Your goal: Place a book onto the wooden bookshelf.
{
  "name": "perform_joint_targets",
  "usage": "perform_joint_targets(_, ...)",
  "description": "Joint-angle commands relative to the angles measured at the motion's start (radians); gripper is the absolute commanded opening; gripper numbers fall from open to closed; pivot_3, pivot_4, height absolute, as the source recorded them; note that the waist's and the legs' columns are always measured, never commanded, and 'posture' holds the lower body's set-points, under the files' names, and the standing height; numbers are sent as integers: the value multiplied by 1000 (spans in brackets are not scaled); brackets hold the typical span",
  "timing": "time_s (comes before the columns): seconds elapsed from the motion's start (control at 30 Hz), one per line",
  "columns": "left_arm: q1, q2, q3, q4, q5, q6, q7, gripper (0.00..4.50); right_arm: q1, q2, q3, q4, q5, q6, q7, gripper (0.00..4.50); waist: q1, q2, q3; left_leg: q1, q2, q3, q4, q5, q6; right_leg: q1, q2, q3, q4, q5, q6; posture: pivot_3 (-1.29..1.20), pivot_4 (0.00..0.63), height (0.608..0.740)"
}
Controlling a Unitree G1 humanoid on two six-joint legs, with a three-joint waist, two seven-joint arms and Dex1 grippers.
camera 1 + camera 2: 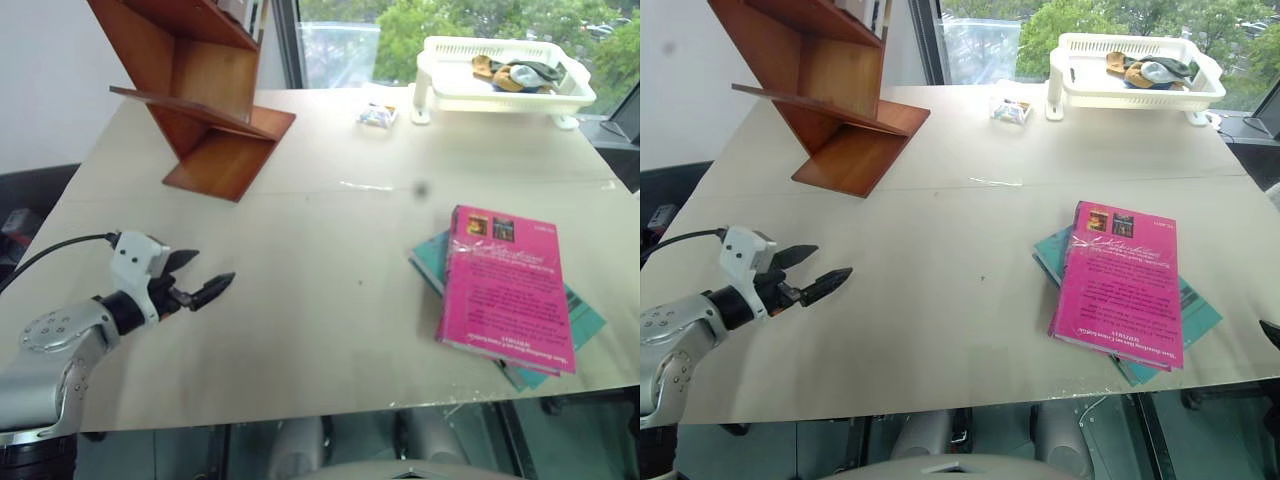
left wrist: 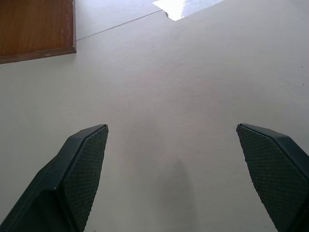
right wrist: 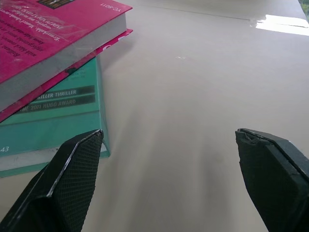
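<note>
The pink book [image 1: 510,288] lies flat atop a teal book [image 1: 585,320] at the table's [image 1: 330,250] near right, while the wooden bookshelf [image 1: 200,95] stands at the far left. The left gripper [image 1: 200,278] hovers near left, fingers spread and empty; the right gripper [image 3: 169,179] gapes beside the books.

Wooden bookshelf [image 1: 205,95]: upper boards cut off by top edge of head views; items standing in upper compartment too cropped to identify. Teal book [image 1: 1185,305]: largely covered by book [image 1: 510,290] lying on top, only margins exposed. Book cover text: too small to read in head views; cover cropped in right wrist view. Small packet [image 1: 377,116] near white basket tray [image 1: 450,95]: too small to identify. Tray contents: indistinct. Left wrist view: one corner of bookshelf base visible.
</note>
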Motion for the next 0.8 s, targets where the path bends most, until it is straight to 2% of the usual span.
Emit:
perform_joint_targets(0.03, 4, 6, 21, -37, -9, -17, 1, 4467, -31, -31, 1, -2, -4, -19, -4, 4500, -1, 0, 0, 0, 0, 0, 0, 0, 0, 0, 0, 0, 0, 0, 0, 0, 150, 740)
perform_joint_targets(0.2, -6, -5, 8, -40, -7, -17, 18, 4467, -80, -67, 17, 56, -27, -27, 5, 4500, -5, 0, 0, 1, 0, 2, 0, 0, 0, 0, 0, 2, 1, 0, 0, 0, 150, 740)
perform_joint_targets(0.4, 11, -10, -1, -48, -2, -41, 7, 4467, -67, -63, 31, 66, -42, -45, 15, 4500, 1, 0, 0, 0, 0, 1, -2, 0, 0, 0, 0, 1, -1, 0, 0, 0, 150, 740)
perform_joint_targets(0.8, -49, 10, -32, -14, -6, -53, -25, 4467, -79, -47, 33, 46, -33, -38, -6, 4500, -2, 0, 0, 1, 0, 2, -4, 0, 0, 0, 1, 1, -3, 0, 0, 0, 150, 740)
